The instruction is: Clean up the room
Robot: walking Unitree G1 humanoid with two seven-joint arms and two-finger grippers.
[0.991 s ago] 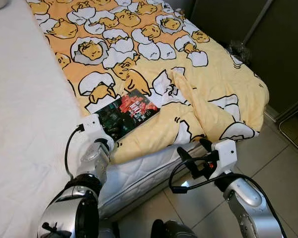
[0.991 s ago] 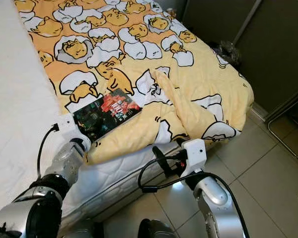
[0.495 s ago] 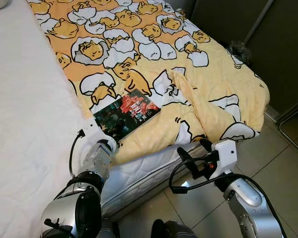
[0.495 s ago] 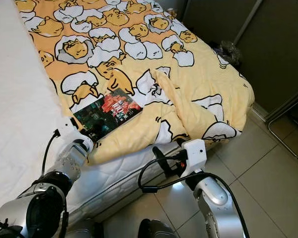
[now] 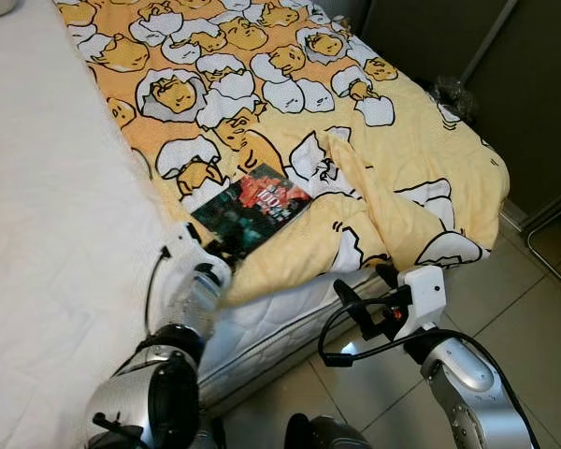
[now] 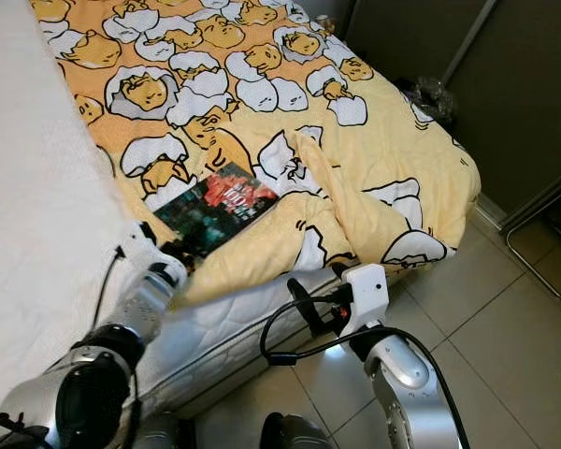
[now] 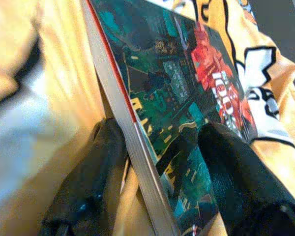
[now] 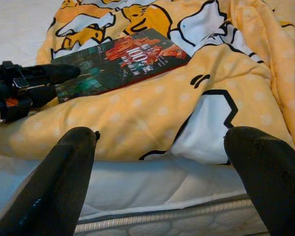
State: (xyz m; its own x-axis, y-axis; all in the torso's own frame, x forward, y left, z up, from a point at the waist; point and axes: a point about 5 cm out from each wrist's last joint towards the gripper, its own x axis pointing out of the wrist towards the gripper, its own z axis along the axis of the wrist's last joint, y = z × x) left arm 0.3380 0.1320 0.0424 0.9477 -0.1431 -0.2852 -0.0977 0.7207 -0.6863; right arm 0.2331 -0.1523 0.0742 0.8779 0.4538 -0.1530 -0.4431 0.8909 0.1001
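Bed (image 5: 262, 327) with white quilted mattress, white sheet (image 5: 47, 234) on its left part. Yellow cartoon-print duvet (image 5: 290, 103) draped over foot corner. Pale tiled floor (image 5: 533, 309) at right. Dark wardrobe panels (image 5: 533, 84) behind bed.

Book (image 5: 253, 208) on blanket (image 5: 374, 140) on bed (image 5: 47, 234), nr front edge, w/ left gripper (image 7: 160, 147) fingers astride.

A thin paperback book (image 5: 252, 207) with a dark green and red cover bearing "100" in pale print lay flat and face up, askew on the yellow cartoon-print blanket (image 5: 421, 150) near the bed's foot corner. One black finger rested over its near cover and the other under it.
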